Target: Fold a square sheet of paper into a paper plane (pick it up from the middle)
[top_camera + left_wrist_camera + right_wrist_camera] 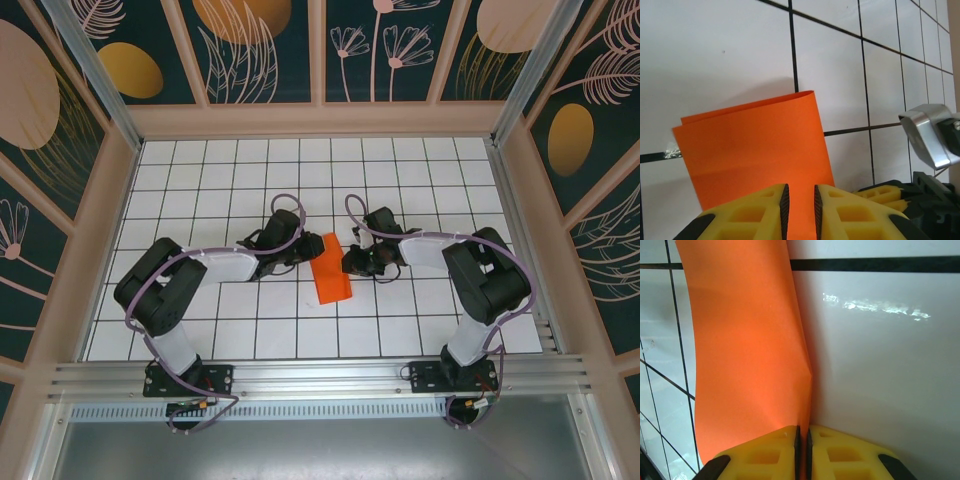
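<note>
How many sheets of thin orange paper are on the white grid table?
1. The folded thin orange paper sheet is at the middle of the white grid table, between the left gripper and the right gripper.

Left wrist view: found the near end of the folded orange sheet (755,145) hidden behind the yellow fingers (755,212) of the left gripper (799,192), with sheet and fingers alike cropped by the bottom edge. Could not establish whether those tips touch the paper. Logged a bright metal part (929,134) at the right, blurred and cut by the edge; not identified.

Right wrist view: found the sheet cropped at the top and covered below by the fingers of the right gripper (802,432); lost its crease in the slit between them.

Top view: unable to make out either set of fingertips, too small and tucked beneath the wrists.
</note>
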Action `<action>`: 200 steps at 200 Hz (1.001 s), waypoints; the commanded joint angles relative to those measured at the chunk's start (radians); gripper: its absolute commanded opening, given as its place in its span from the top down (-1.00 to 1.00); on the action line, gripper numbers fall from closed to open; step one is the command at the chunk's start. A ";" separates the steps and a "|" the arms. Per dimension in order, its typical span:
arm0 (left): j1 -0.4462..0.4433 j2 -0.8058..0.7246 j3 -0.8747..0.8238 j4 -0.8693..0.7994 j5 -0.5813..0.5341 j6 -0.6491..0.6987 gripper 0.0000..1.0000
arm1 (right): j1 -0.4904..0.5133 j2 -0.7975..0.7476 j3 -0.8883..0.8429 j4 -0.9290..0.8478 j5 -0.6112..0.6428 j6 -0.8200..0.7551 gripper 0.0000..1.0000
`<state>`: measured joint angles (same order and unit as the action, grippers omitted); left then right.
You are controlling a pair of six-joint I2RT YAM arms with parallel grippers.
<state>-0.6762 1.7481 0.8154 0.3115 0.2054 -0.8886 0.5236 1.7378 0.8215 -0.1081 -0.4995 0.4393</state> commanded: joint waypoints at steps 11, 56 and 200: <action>-0.001 0.022 -0.027 0.065 0.055 -0.017 0.55 | -0.011 0.042 -0.035 -0.033 0.048 -0.008 0.66; -0.003 0.043 -0.046 0.080 0.079 -0.023 0.59 | -0.010 0.054 -0.030 -0.040 0.059 -0.005 0.61; -0.003 0.118 0.002 0.047 0.060 -0.006 0.62 | -0.014 0.064 -0.028 -0.045 0.065 -0.013 0.64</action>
<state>-0.6762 1.8393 0.7952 0.3626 0.2623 -0.8993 0.5182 1.7435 0.8200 -0.1009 -0.5167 0.4431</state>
